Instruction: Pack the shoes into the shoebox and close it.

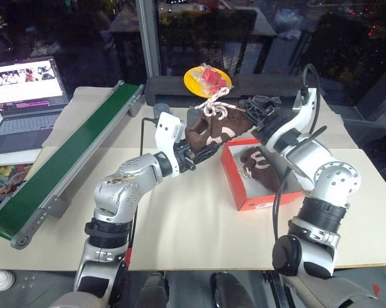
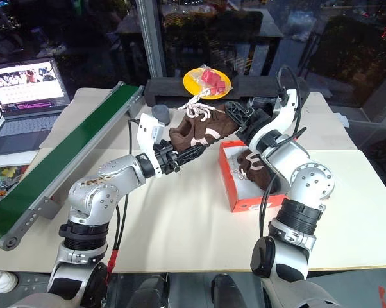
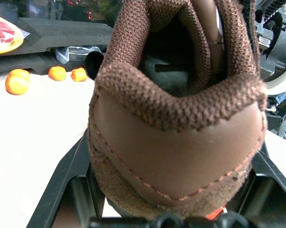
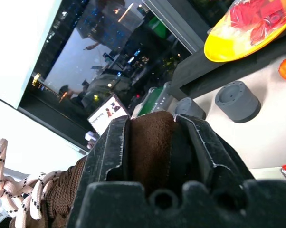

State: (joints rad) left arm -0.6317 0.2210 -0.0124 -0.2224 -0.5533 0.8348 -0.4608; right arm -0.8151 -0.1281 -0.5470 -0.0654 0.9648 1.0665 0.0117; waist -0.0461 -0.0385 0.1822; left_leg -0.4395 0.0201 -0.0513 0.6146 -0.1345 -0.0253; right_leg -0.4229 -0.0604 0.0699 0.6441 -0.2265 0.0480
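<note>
1. End effectors first: I am seeing the left end effector [image 1: 202,153] clamping the heel of one brown shoe [image 1: 220,128]; in the left wrist view its black fingers [image 3: 69,190] are flanking the heel on both sides.
2. I am seeing the right end effector [image 4: 152,156] pinching the toe end of that same shoe, with brown suede sitting between its two black fingers [image 4: 109,152] in the right wrist view.
3. Both end effectors are holding this shoe in the air, lying roughly level between them, above the worktop [image 1: 193,231] and just beside the far left corner of the shoebox [image 1: 260,202].
4. Cream-white laces [image 1: 213,106] are sticking up in a loose knot from the top of the held shoe.
5. I am seeing the second shoe [image 1: 260,163] lying inside the shoebox, cream marking facing up, partly hidden behind the right arm.
6. The shoebox is sitting open on the worktop, red-orange outside and white inside; I cannot tell where its lid is.
7. Beyond the shoe, a yellow plate [image 1: 207,79] with something red on it is resting on a dark ledge at the far edge.
8. A green conveyor belt [image 1: 71,160] is running diagonally along the left side, and a laptop [image 1: 26,96] is standing open beyond it.
9. Small orange pieces [image 3: 17,80] are lying on the worktop in the left wrist view.
</note>
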